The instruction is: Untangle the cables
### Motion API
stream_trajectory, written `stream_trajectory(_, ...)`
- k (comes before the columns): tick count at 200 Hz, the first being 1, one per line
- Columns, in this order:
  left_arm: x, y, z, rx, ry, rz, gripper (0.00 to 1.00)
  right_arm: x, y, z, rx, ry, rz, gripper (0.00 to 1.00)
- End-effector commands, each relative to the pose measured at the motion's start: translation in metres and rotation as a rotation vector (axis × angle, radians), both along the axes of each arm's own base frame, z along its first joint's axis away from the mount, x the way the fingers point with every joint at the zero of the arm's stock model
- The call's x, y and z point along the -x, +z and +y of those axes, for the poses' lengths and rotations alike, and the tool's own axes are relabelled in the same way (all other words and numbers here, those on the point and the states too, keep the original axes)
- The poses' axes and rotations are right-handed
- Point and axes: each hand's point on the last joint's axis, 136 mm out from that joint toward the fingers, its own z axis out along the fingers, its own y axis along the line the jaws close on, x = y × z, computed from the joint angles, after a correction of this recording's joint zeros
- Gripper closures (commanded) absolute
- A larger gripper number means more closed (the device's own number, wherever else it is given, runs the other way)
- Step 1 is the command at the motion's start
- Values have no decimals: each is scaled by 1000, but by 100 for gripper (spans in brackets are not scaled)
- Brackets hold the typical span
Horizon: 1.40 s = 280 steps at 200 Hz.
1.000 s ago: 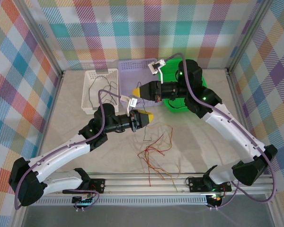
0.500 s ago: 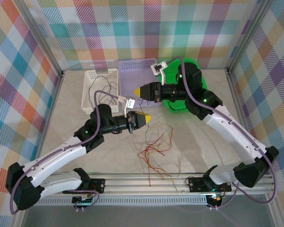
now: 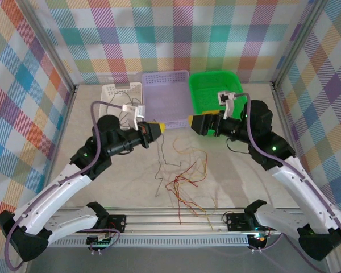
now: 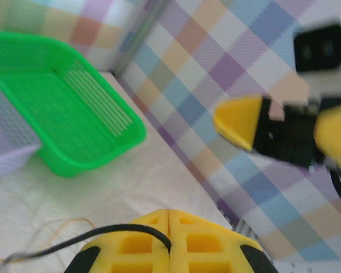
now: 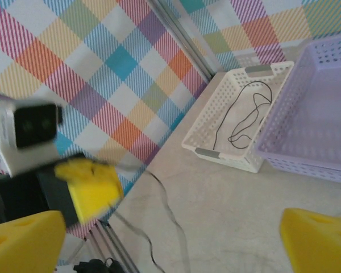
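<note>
My left gripper (image 3: 154, 129) is shut on a thin black cable (image 3: 160, 162), which hangs from its yellow fingertips down to the table. In the left wrist view the black cable (image 4: 111, 232) runs out to the left from between the closed fingers (image 4: 142, 242). A tangle of red and orange-yellow cables (image 3: 184, 182) lies on the table in front of the arms. My right gripper (image 3: 191, 121) hovers just right of the left one, open and holding nothing. In the right wrist view its fingers (image 5: 23, 239) stand far apart, with the hanging cable (image 5: 166, 205) between them in the distance.
Three baskets line the back wall: a white one (image 3: 115, 91) holding a black cable (image 5: 244, 114), a purple one (image 3: 166, 94) and a green one (image 3: 216, 94). Checkered walls close in the table on three sides. An aluminium rail (image 3: 176, 219) runs along the near edge.
My right gripper opened and drew back to the right. The left arm swung left and back with the black cable.
</note>
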Motion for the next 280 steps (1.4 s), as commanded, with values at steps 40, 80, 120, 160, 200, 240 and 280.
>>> stream_trajectory(40,-22,74,57,-49,195,-61,100,19,-108,2,166,75,101,0)
stream_trajectory(80,-38,115,77,-74,273,-120,100,39,-167,17,255,153,169,0)
stream_trajectory(120,-67,136,103,-143,402,-171,100,64,-209,34,355,245,234,0)
stream_trajectory(160,-113,123,122,-191,492,-136,100,86,-256,41,347,291,326,0)
stream_trajectory(200,-142,121,130,-157,511,-116,100,107,-282,49,352,341,360,0)
stream_trajectory(240,-175,102,145,-165,549,-56,100,122,-298,52,388,369,382,1)
stream_trajectory(280,-204,76,153,-164,555,11,100,134,-314,56,496,385,386,4)
